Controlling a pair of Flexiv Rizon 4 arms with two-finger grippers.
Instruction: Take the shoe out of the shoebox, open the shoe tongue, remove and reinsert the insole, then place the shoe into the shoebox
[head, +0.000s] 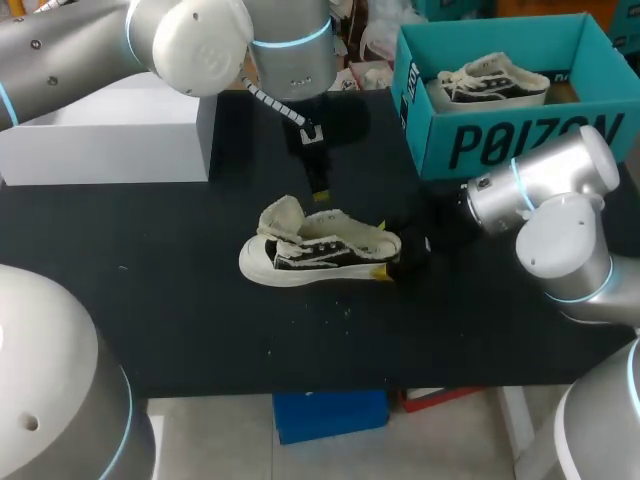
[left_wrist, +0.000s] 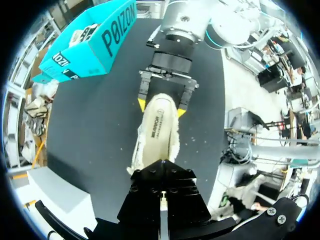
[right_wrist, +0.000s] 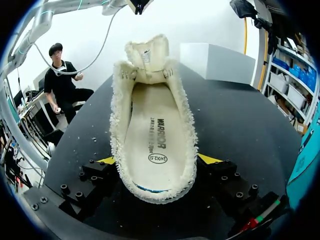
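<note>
A black and white fleece-lined shoe (head: 318, 252) stands upright on the black table (head: 180, 320), toe to the left. Its tongue (right_wrist: 145, 54) is folded up and forward, and the insole (right_wrist: 152, 135) lies flat inside. My right gripper (head: 392, 266) grips the heel, a yellow tip pressing on each side (right_wrist: 107, 161), so it is shut on the shoe (left_wrist: 156, 132). Just above and behind the shoe's collar hangs my left gripper (head: 320, 192), shut with nothing in it (left_wrist: 161, 170). The teal shoebox (head: 520, 145) stands at the back right.
A second shoe (head: 490, 80) lies inside the shoebox. A white box (head: 110, 140) sits at the back left of the table. Bare table surface stretches in front of the shoe and to its left.
</note>
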